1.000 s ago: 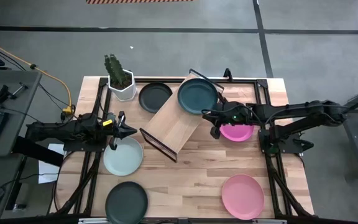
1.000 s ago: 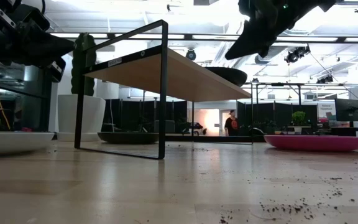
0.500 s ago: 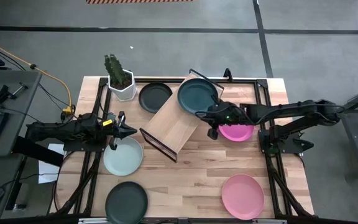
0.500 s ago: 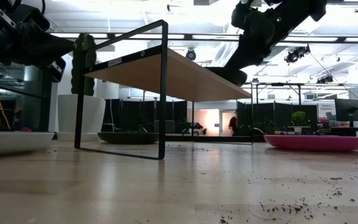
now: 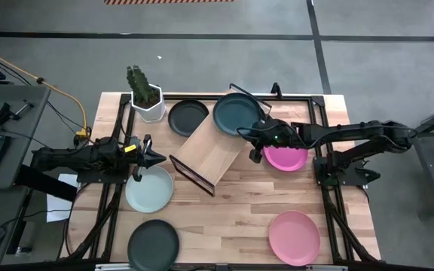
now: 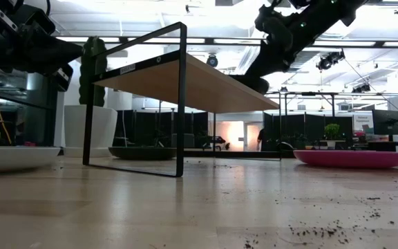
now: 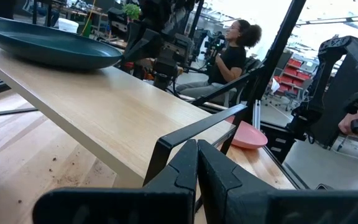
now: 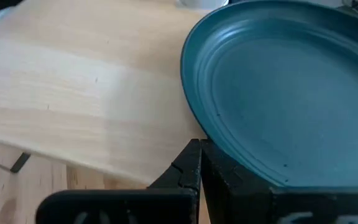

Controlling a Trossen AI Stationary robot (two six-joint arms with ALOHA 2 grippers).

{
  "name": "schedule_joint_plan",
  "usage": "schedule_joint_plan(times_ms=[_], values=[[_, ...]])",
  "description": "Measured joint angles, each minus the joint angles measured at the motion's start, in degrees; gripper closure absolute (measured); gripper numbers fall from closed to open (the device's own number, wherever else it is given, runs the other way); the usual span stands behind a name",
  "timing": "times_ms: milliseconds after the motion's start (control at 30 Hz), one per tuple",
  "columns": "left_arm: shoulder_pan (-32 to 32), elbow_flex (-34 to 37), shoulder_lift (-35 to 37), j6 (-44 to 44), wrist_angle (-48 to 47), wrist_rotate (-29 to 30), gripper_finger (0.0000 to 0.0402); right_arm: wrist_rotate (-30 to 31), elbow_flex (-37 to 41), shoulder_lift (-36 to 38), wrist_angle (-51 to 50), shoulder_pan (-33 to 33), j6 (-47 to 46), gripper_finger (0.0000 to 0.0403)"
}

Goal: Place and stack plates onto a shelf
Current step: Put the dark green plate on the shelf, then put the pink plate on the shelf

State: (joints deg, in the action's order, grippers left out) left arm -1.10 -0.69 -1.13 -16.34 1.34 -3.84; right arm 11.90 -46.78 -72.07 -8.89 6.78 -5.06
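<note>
Wooden shelf [image 5: 215,147], teal plate [image 5: 238,115] touching shut right jaws

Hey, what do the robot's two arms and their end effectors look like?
Both arms are dark, nearly black, built of slim jointed segments. The left end effector tapers to a sharp point from above and has a small yellow patch just behind it. The right end effector is chunkier, with a tiny green light on the wrist. In both wrist views the fingers are matte black, angular wedges.
</note>
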Motion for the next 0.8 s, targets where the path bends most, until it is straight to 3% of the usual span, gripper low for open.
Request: schedule_joint_plan(times_ms=[367, 567, 800], values=[[0.0, 0.0, 0.0, 0.0, 0.0, 0.0, 0.0402, -2.9, 0.0, 2.5, 0.3, 0.3, -0.7, 0.0403], [0.0, 0.0, 0.0, 0.0, 0.0, 0.0, 0.0402, -6.6, 0.0, 13.1, -13.6, -0.9, -10.2, 0.0403], [0.0, 0.0, 0.0, 0.0, 0.0, 0.0, 0.0402, -14.0, 0.0, 23.3, -30.2, -7.6, -26.4, 0.0403]])
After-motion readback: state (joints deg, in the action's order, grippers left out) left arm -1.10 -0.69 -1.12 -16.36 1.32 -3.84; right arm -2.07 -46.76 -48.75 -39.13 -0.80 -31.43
